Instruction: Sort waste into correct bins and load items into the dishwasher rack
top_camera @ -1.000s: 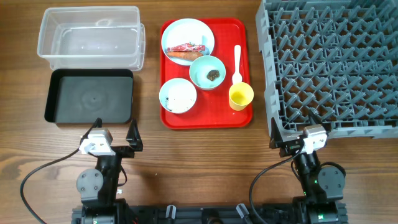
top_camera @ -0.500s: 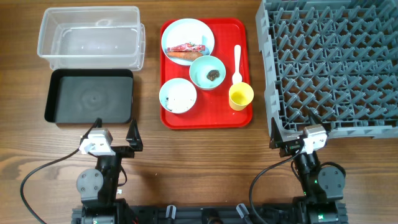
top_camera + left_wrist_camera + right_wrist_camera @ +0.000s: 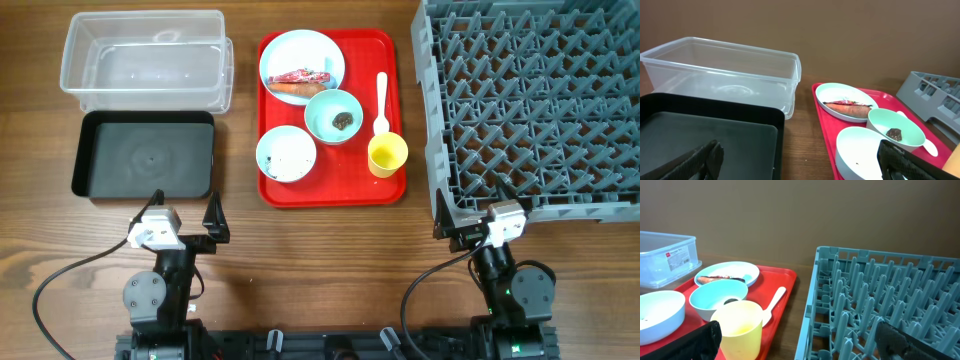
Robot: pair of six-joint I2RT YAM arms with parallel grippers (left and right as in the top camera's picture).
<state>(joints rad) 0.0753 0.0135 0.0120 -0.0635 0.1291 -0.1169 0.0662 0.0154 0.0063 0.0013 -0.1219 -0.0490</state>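
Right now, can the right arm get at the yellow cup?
Probably yes: nothing tall stands between the open right gripper and the yellow cup, though the rack sits close.

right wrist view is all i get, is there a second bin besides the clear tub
Observer: Yes, a shallow black tray lies on the table right beside the clear tub, on the side nearer the left arm.
Operator: anything in either one
Observer: No, the overhead view shows both empty.
Operator: near bowl, cant see inside
Observer: From overhead it holds only a few small scattered bits, too small to identify for sure.
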